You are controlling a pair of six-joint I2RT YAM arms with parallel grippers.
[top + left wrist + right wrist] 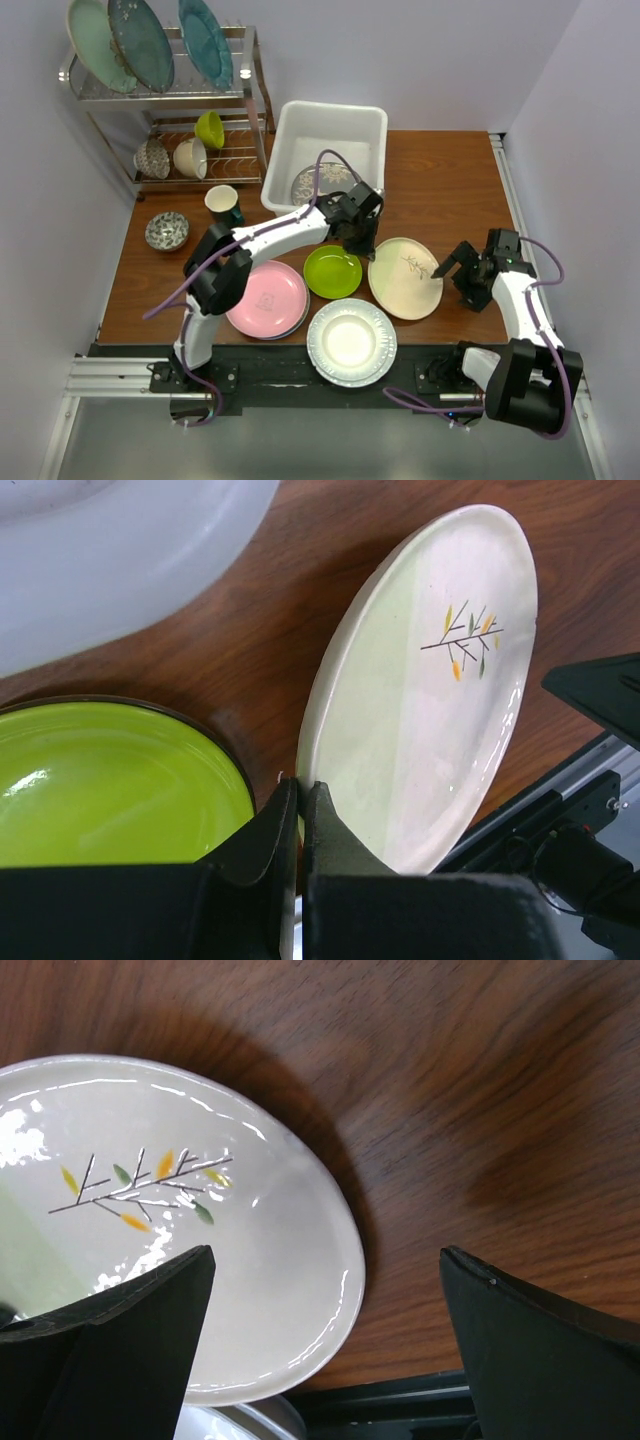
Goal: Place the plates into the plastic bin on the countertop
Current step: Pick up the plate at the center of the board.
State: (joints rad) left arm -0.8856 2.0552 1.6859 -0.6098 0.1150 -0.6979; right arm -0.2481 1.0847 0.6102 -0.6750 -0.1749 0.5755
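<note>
Nearest the arm bases, the white fluted plate (351,342) is lying just in front of the cream plate (405,277), and the pink plate (265,298) is sitting well to the cream plate's left on the bench (450,180). The lime green plate (332,271) is resting just beside the cream plate's left edge. The left hand (299,785) is reaching down into that narrow gap. Its fingers are pressed together and apparently pinching the cream plate's rim, though the rim is disappearing between the pads, so the depth of the bite is hard to judge. The right hand (325,1255) is hovering spread wide at the cream plate's right edge, touching nothing. Beyond the cream plate and to its left, the plastic bin (330,112) is waiting with a grey plate (322,183) lying inside.

A thin pinch on a glazed rim is inviting trouble: the cream plate could be swinging or sliding free as it rises, dropping onto the lime green plate or clipping the bin's rolled wall on the way over
</note>
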